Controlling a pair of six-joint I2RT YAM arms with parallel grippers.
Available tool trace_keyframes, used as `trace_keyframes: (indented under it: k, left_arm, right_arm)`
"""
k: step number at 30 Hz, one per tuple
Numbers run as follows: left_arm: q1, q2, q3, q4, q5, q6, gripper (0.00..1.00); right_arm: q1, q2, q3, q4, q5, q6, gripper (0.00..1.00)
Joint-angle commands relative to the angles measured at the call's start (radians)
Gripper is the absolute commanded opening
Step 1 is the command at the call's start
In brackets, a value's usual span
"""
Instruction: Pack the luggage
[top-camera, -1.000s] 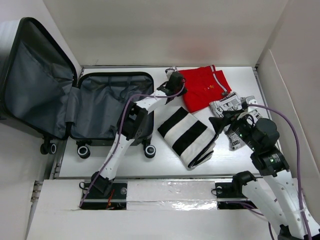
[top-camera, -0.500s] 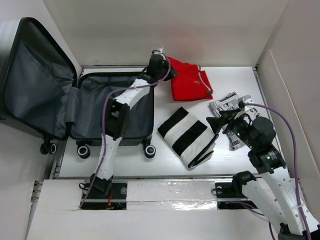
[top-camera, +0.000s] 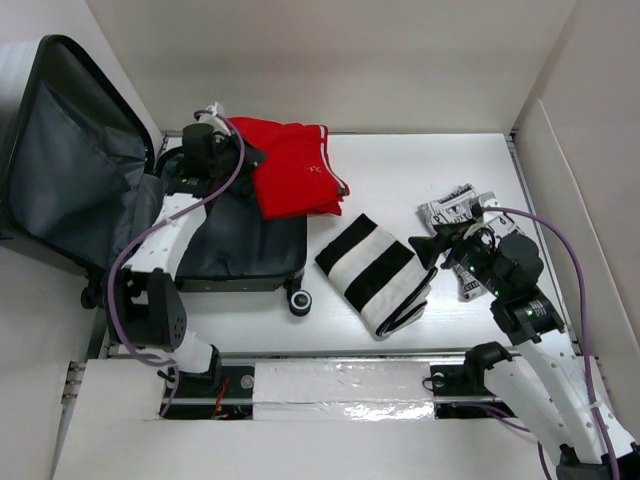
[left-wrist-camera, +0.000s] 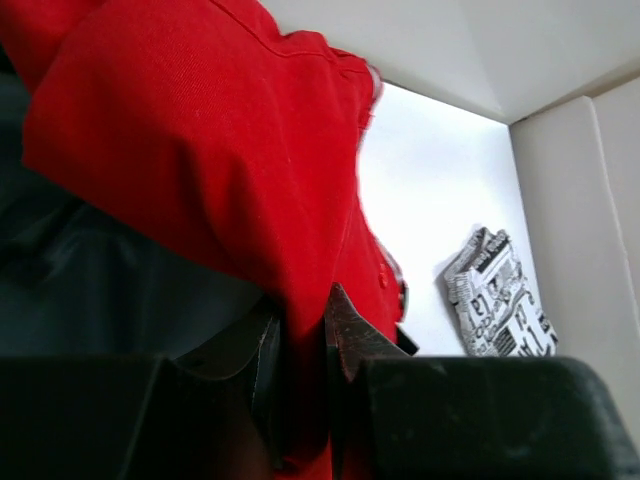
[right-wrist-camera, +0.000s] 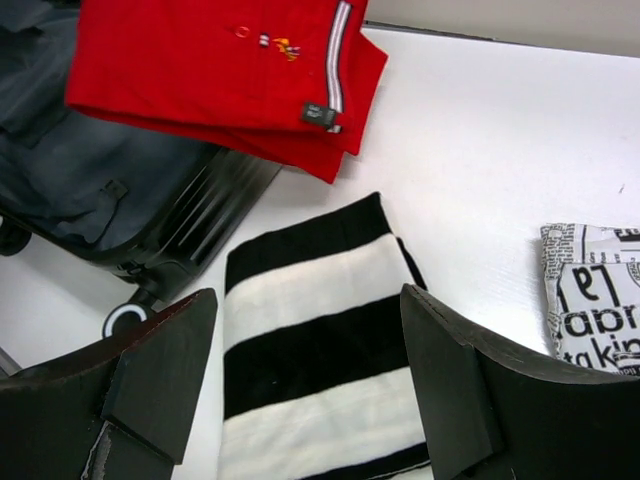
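**A:** Where does the suitcase (top-camera: 225, 250) sit?

**B:** At the left of the top view, lying open on the table (top-camera: 420, 165). Its lid stands against the wall in the upper left corner. The other half lies flat with the grey lining showing and a black wheel (top-camera: 300, 301) at its near right corner.

**A:** And the left arm?

**B:** It rises from its base at the bottom left and folds at the elbow beside the suitcase's near left edge. From there it reaches up over the hinge to the far side. The left gripper (top-camera: 252, 163) points toward the right of the frame. Its fingers (left-wrist-camera: 345, 335) are pinched almost together on a fold of the red shirt (top-camera: 295, 165).

**A:** Where is the shirt in relation to the case?

**B:** It hangs from the gripper across the far right corner of the flat half, partly over the lining and partly over the table.

**A:** The right arm?

**B:** It comes up from the bottom right and bends at the elbow, with the wrist turned toward the centre. The right gripper (top-camera: 437, 246) is just beside the right edge of the striped towel (top-camera: 375, 270). In the wrist view its fingers (right-wrist-camera: 160, 370) are spread wide with nothing between them, and the towel lies below.

**A:** Anything else there?

**B:** A cloth with newspaper print (top-camera: 458, 206) lies on the table behind the right gripper, partly hidden by it.
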Motion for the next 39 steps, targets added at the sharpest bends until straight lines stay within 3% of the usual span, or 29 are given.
trace_keyframes:
  k: [1, 6, 12, 17, 18, 22, 25, 27, 28, 29, 31, 32, 34, 37, 39]
  left_arm:
    - [0.080, -0.139, -0.045, 0.045, -0.035, 0.066, 0.00]
    - [0.215, -0.170, -0.138, -0.042, -0.177, 0.114, 0.00]
    - [0.238, -0.093, -0.240, -0.106, -0.509, 0.150, 0.00]
    - [0.257, 0.080, -0.133, -0.248, -0.632, 0.141, 0.00]
    - [0.257, 0.086, -0.128, -0.255, -0.623, 0.141, 0.14]
    - [0.266, 0.007, -0.152, -0.216, -0.580, 0.112, 0.37]
    - [0.266, -0.093, -0.142, -0.215, -0.561, 0.094, 0.51]
    - [0.266, -0.165, -0.139, -0.214, -0.551, 0.078, 0.63]
    - [0.266, -0.190, -0.143, -0.206, -0.544, 0.072, 0.64]
    - [0.266, -0.239, -0.149, -0.199, -0.544, 0.068, 0.65]
    - [0.225, -0.289, -0.189, -0.153, -0.572, 0.045, 0.64]
    - [0.205, -0.350, -0.211, -0.124, -0.578, 0.043, 0.62]
    - [0.131, -0.409, -0.273, -0.044, -0.531, 0.041, 0.45]
    - [0.004, -0.463, -0.294, 0.036, -0.482, 0.044, 0.23]
    - [-0.151, -0.445, -0.269, 0.028, -0.498, 0.046, 0.12]
  right_arm:
    - [-0.006, -0.014, -0.009, 0.066, -0.023, 0.005, 0.80]
    - [0.003, -0.030, -0.019, 0.073, -0.017, 0.008, 0.80]
    - [0.013, -0.032, -0.040, 0.063, 0.023, 0.015, 0.83]
    - [0.013, -0.003, -0.034, 0.061, 0.034, 0.017, 0.84]
    - [0.013, 0.003, -0.034, 0.061, 0.034, 0.015, 0.85]
    - [0.013, 0.055, -0.037, 0.056, 0.043, 0.015, 0.87]
    - [0.013, 0.109, -0.040, 0.059, 0.060, 0.015, 0.78]
    - [0.013, 0.155, -0.045, 0.081, 0.069, 0.018, 0.54]
    - [0.013, 0.175, -0.046, 0.087, 0.073, 0.023, 0.44]
    - [0.013, 0.196, -0.046, 0.099, 0.077, 0.025, 0.27]
    - [0.022, 0.268, -0.042, 0.118, 0.060, 0.021, 0.09]
    - [0.022, 0.296, -0.036, 0.121, 0.048, 0.011, 0.05]
    - [0.072, 0.369, -0.023, 0.125, 0.043, -0.001, 0.05]
    - [0.193, 0.443, 0.009, 0.130, 0.109, -0.015, 0.14]
    - [0.264, 0.529, 0.052, 0.122, 0.162, -0.034, 0.33]
